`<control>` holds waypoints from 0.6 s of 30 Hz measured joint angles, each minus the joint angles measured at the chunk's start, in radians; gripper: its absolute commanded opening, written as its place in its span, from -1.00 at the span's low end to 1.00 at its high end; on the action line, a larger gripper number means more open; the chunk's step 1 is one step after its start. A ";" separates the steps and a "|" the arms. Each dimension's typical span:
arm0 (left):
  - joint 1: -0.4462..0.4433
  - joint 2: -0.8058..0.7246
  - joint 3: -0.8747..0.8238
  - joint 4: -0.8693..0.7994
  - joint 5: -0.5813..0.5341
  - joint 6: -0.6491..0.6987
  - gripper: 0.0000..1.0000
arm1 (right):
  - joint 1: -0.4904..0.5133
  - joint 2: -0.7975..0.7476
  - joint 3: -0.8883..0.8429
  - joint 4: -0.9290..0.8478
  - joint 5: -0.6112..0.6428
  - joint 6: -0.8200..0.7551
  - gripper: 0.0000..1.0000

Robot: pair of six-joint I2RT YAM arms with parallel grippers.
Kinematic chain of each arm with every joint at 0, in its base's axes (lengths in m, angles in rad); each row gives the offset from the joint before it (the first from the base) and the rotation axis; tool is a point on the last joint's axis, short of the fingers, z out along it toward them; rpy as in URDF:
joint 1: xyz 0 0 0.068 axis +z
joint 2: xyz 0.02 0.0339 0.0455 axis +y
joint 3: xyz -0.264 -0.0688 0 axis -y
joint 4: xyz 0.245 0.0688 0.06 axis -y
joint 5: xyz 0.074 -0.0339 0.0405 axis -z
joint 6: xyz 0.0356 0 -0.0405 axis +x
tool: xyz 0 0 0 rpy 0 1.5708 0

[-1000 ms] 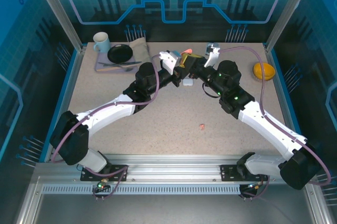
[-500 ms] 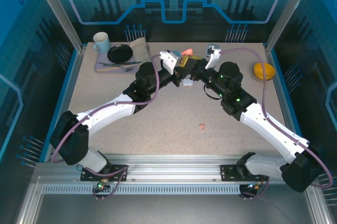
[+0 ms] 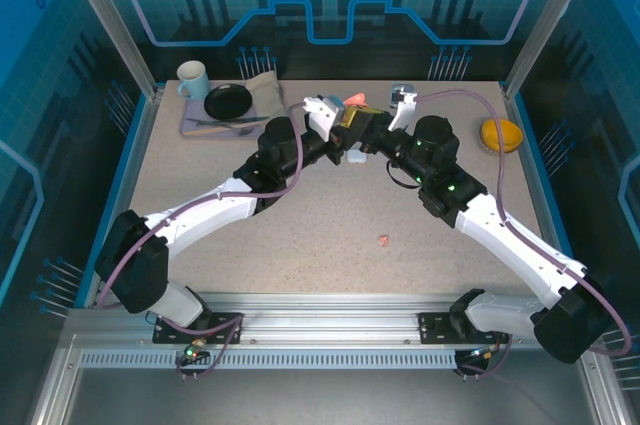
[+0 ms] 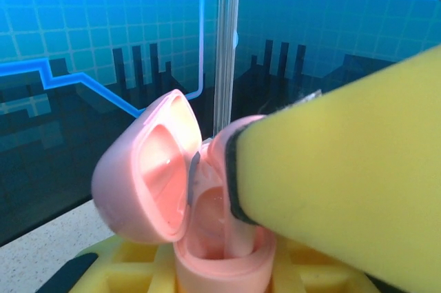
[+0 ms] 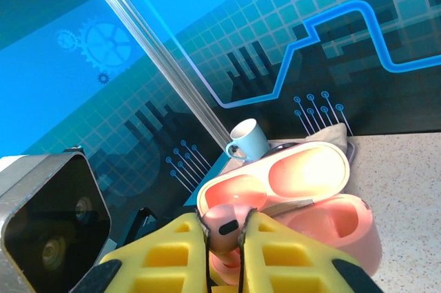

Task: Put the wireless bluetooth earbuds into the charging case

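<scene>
A salmon-pink charging case (image 4: 220, 255) is lifted above the back of the table with its lid (image 4: 145, 169) swung open. My left gripper (image 4: 220, 276) is shut on its base. My right gripper (image 5: 224, 238) is shut on a pink earbud (image 5: 226, 226), whose stem reaches down into the case's well (image 4: 238, 200). From above, both grippers meet at the case (image 3: 355, 100), the left gripper (image 3: 345, 123) facing the right gripper (image 3: 368, 127). A second pink earbud (image 3: 384, 240) lies loose on the table. A white case (image 3: 357, 156) sits under the grippers.
At the back left stand a pale blue mug (image 3: 192, 80), a black dish (image 3: 228, 101) and a folded cloth (image 3: 262, 93) with cutlery. An orange object (image 3: 500, 133) lies at the right edge. Glass walls and metal posts enclose the table.
My right gripper has edged slightly left, toward the case, with the earbud in it. The left arm and the case have stayed still.
</scene>
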 measured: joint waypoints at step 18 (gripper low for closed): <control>0.000 0.002 0.000 -0.010 -0.006 -0.001 -1.00 | 0.000 0.010 0.041 -0.067 -0.016 -0.017 -0.33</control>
